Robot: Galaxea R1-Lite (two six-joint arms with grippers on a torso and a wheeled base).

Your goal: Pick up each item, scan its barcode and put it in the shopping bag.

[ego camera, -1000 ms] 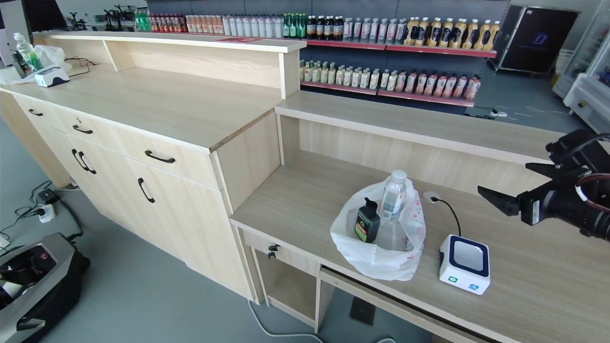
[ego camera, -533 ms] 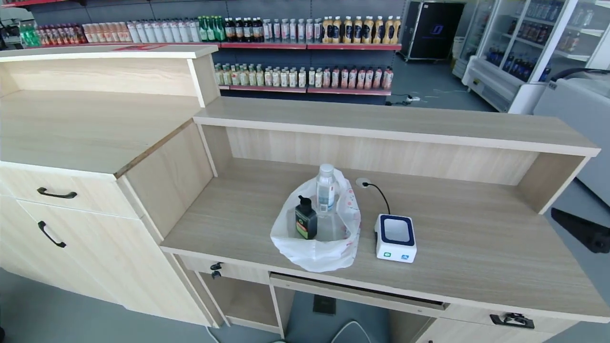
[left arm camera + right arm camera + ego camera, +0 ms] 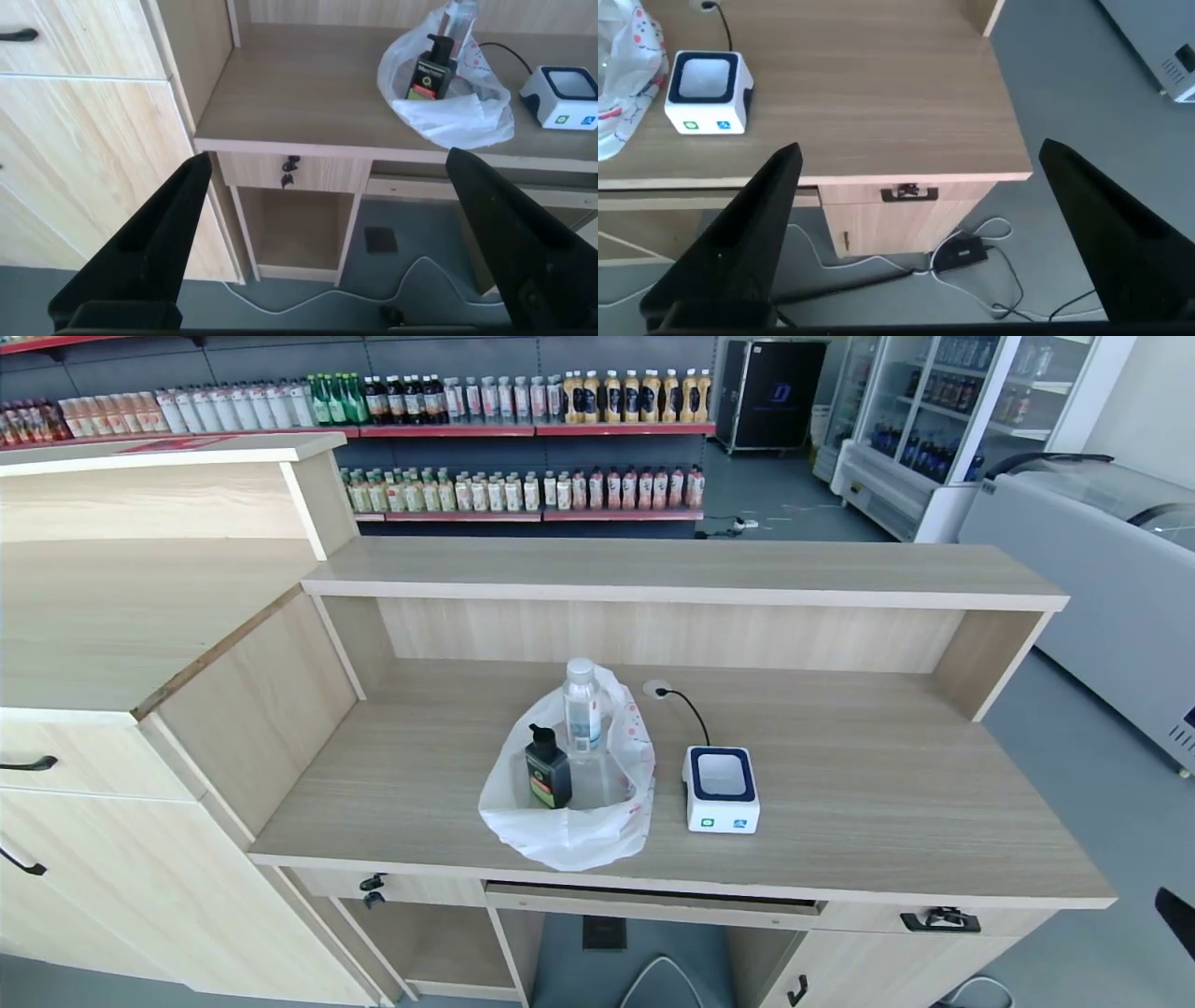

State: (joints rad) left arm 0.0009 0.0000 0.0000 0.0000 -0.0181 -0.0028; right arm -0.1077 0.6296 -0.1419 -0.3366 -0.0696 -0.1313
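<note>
Rightwards the camera has been swung and the right gripper (image 3: 920, 147) moved. It and the left gripper (image 3: 327, 157) are spread wide, empty. Both bottles (image 3: 582, 705) stand bagged mid-frame; the shopping bag (image 3: 569, 826) is best left undisturbed.

Light wooden counter (image 3: 840, 784), white shopping bag (image 3: 569, 835) near centre, barcode scanner (image 3: 720, 788) just beside at 3 o'clock, black cable (image 3: 691, 712) to grommet (image 3: 656, 689) at 12 o'clock.

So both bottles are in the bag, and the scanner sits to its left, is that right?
Not quite: the scanner sits right of the bag, as the head view shows. The clear bottle and dark bottle are indeed in the bag.
</note>
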